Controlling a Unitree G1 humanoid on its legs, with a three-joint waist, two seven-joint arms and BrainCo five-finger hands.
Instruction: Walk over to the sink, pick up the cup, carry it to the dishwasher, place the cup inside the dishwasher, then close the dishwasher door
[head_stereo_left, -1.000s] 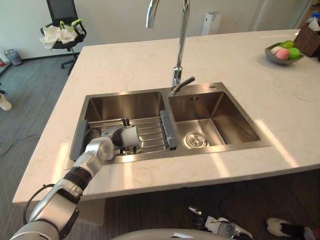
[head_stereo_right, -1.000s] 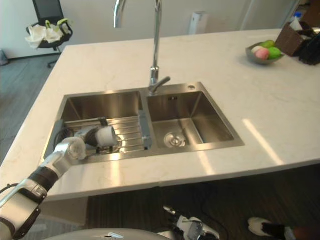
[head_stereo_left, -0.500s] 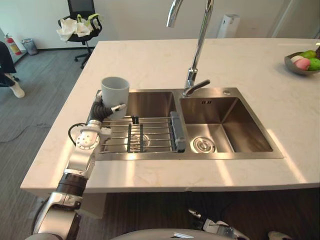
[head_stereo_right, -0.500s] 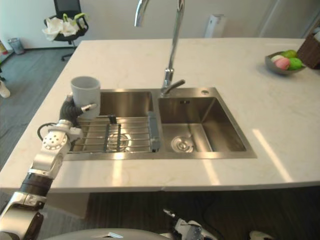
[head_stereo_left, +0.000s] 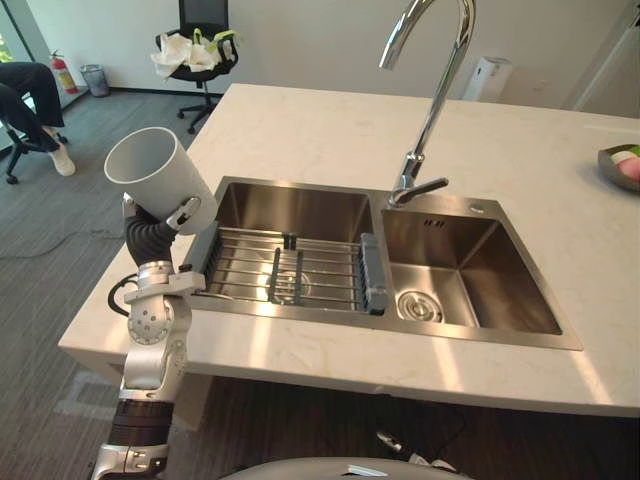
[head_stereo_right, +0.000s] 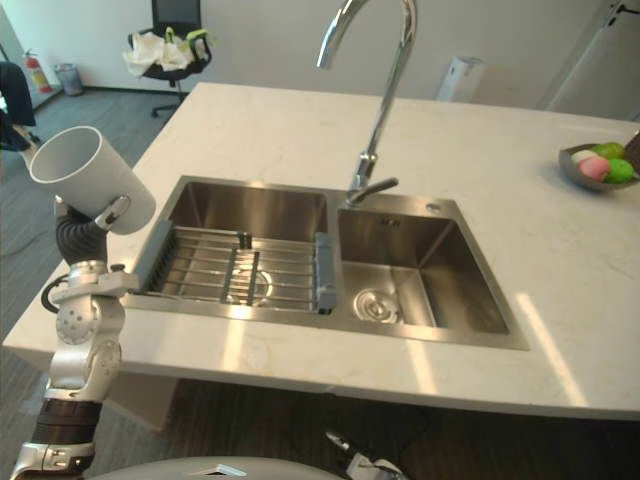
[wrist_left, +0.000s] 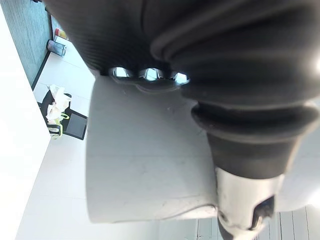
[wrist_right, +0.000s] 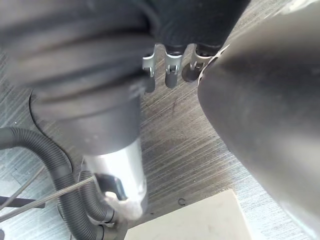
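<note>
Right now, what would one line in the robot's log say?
phase: carry | cup: tilted, held up left of sink | left hand: curled round cup | right hand: idle

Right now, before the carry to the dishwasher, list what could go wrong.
1. The white cup sits tilted in the left hand, gripped near its base; it could slip and fall to the floor.
2. The arm stands close to the countertop edge; turning away might knock the cup against it.
</note>
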